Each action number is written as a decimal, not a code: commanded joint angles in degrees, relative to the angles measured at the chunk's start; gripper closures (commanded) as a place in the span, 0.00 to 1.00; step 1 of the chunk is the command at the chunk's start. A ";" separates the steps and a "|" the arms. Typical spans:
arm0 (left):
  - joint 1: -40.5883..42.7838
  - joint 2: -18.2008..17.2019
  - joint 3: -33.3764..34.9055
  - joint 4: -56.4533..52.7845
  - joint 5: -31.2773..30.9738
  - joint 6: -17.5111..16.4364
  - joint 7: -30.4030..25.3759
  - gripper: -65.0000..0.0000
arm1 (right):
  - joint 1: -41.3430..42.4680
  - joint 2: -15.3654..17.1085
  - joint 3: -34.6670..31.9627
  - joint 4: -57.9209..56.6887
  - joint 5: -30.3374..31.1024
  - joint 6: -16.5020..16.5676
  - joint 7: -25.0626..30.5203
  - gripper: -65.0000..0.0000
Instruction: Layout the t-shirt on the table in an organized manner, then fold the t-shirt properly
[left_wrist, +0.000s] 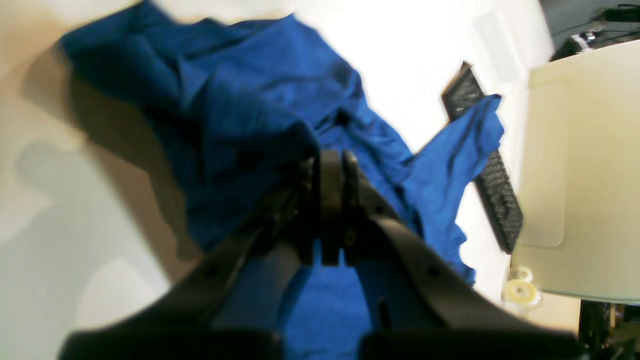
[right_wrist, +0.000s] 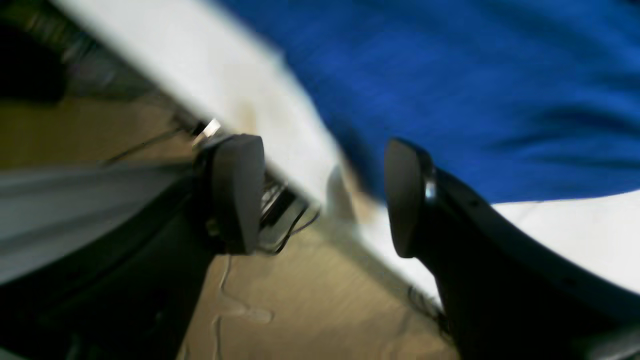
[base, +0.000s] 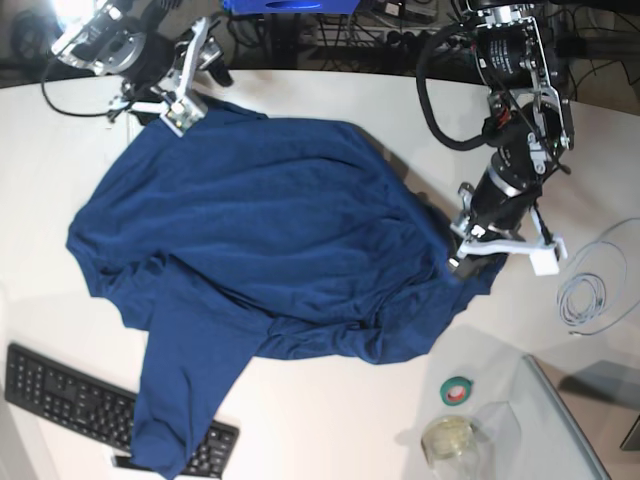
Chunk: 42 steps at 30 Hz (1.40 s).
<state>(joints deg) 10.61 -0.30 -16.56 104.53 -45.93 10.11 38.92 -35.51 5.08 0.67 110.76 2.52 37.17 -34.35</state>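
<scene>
White and smooth, the table (base: 330, 440) carries the t-shirt (base: 260, 250), a dark blue garment spread loosely over most of it with many folds and creases. One end of the t-shirt trails off to drape over the black keyboard (base: 60, 395) at the near left edge of the table. Beside the t-shirt's opposite, rumpled corner the left gripper (base: 462, 262) has its jaws pressed together on a bunch of the blue cloth; the left wrist view shows the fabric gathered right at the fingertips. At the t-shirt's far corner the right gripper (base: 188, 105) stands with its jaws spread apart, and the blurred right wrist view seems to show nothing between them, the cloth lying just beyond the pads. Near the t-shirt's lower hem sit a roll of green tape (base: 456, 390) and a clear jar (base: 447, 437).
</scene>
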 joint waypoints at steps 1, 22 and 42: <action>-1.25 0.69 0.25 1.10 -0.71 -0.66 -0.63 1.00 | 0.03 -0.03 -1.06 0.14 0.86 -0.29 1.43 0.45; -16.99 6.76 0.34 -8.49 -13.63 -0.57 -0.89 1.00 | 9.88 -0.03 -18.47 -11.46 0.86 -11.98 1.60 0.45; -28.15 8.69 1.92 -16.22 -14.68 -0.57 -0.98 1.00 | 22.28 -2.05 -21.63 -25.79 0.86 -12.07 1.51 0.45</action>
<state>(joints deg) -15.88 8.10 -14.96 87.37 -59.61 10.57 38.30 -13.80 3.33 -20.91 83.99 2.72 25.02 -33.61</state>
